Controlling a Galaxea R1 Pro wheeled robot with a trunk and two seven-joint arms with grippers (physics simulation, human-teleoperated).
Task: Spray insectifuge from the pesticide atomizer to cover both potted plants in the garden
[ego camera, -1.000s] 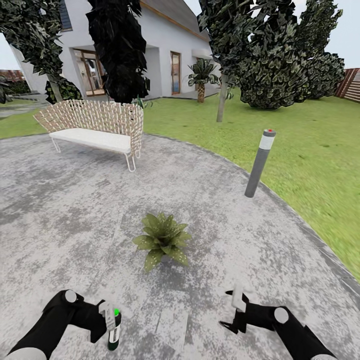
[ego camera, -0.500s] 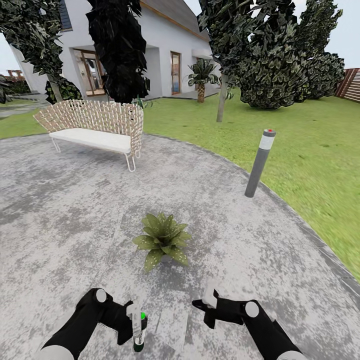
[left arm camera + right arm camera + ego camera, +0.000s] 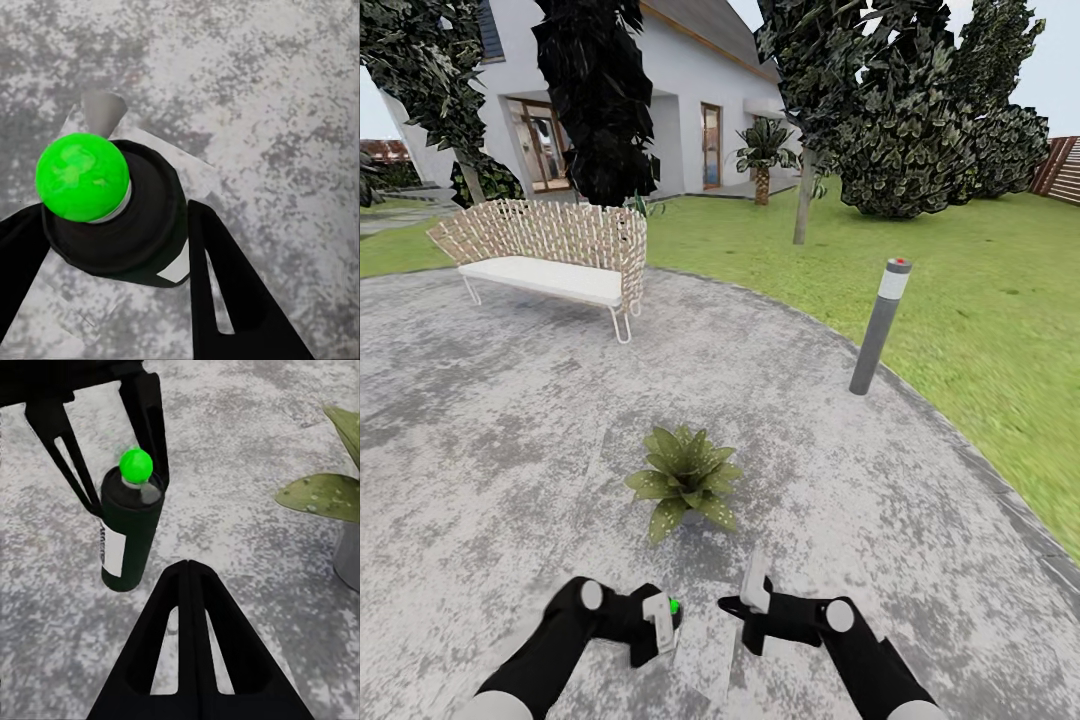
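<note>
The potted plant [image 3: 685, 478], a low rosette of speckled olive leaves, is taken as the reference point; it is seated on the grey mottled patio [image 3: 480, 440] near the middle of the head view.

Well behind the plant and to its left, a wicker bench [image 3: 550, 255] with a white seat is placed at the far edge of the patio. Behind the bench, a white house [image 3: 680, 110] and dark trees [image 3: 595, 100] are seen.

In front of the plant and slightly to its left, the left gripper [image 3: 658, 625] is held above the paving. Its jaws are closed around the pesticide atomizer [image 3: 129, 531], a dark bottle with a white label and a bright green tip. In the left wrist view, the atomizer [image 3: 112, 206] is seen end-on between the two dark fingers [image 3: 225, 285], with the green tip pointing at the camera.

In front of the plant and slightly to its right, the right gripper [image 3: 752, 605] is positioned close beside the left gripper, not touching it. In the right wrist view, its fingers [image 3: 191, 660] are pressed together with nothing between them, and the atomizer is seen just ahead of them. Leaves of the plant [image 3: 326, 495] are visible to one side.

Behind the plant and to its right, a grey bollard light [image 3: 880, 325] is set at the patio border, with the lawn [image 3: 980, 300] beyond it.
</note>
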